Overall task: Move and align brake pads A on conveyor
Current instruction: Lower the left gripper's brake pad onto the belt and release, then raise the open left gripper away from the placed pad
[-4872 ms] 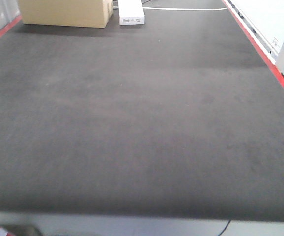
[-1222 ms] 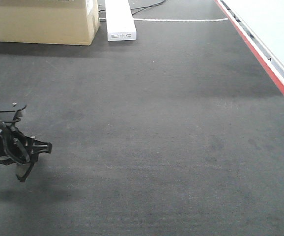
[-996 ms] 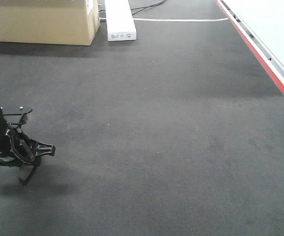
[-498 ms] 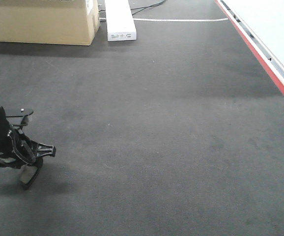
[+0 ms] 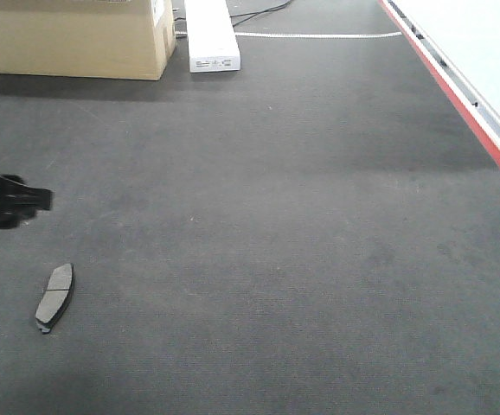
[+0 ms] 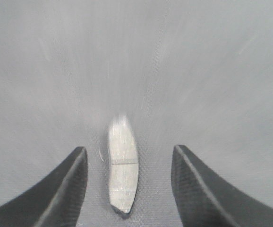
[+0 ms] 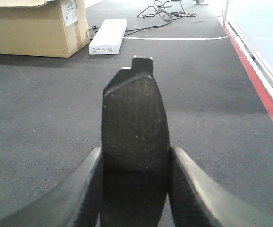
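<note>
One curved grey pad (image 5: 54, 298), grooved across, lies at eight o'clock on the felt-like table (image 5: 319, 216), the left hand (image 6: 129, 150) open above it. Right hand (image 7: 135, 152) grips another grainy pad (image 7: 135, 118).

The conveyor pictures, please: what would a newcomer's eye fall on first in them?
First, the lone brake pad lying flat near the left edge of the dark conveyor, with the open left hand hovering over it. Next, in the right wrist view, the right hand clamps a second brake pad that fills the middle of the picture. At the far end sits a cardboard box beside a white box.
</note>
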Available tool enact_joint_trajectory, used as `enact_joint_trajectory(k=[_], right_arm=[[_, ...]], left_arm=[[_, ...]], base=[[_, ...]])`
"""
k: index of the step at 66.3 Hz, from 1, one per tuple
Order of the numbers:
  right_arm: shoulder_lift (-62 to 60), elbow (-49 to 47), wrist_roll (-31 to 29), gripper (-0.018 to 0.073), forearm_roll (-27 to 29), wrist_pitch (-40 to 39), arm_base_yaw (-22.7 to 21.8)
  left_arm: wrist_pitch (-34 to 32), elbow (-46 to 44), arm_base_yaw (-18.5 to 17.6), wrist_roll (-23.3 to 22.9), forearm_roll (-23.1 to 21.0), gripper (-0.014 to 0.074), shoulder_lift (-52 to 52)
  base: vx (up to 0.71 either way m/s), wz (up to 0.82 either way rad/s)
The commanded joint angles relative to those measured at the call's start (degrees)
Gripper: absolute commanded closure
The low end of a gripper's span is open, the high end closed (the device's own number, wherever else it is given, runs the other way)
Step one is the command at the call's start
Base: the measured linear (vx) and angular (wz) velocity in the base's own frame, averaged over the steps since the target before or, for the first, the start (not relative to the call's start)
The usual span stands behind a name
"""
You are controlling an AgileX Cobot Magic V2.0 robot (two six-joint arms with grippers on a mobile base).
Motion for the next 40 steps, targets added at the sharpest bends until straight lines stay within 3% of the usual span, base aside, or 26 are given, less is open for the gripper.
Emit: enact_joint_trajectory(k=[1, 40], right_arm=[[0.3, -1.7, -0.2, 0.0564, -0.6, -5.8, -0.2], [0.3, -1.7, -0.2, 0.0564, -0.6, -5.8, -0.2]], left_arm=[[-4.5, 2.7, -0.4, 0.4, -0.4, 0.0202, -8.4], [-18.2, 32.8, -0.4, 2.0, 1.0, 0.0202, -52.7]], base=[[0.0, 0.0], [0.0, 0.0]])
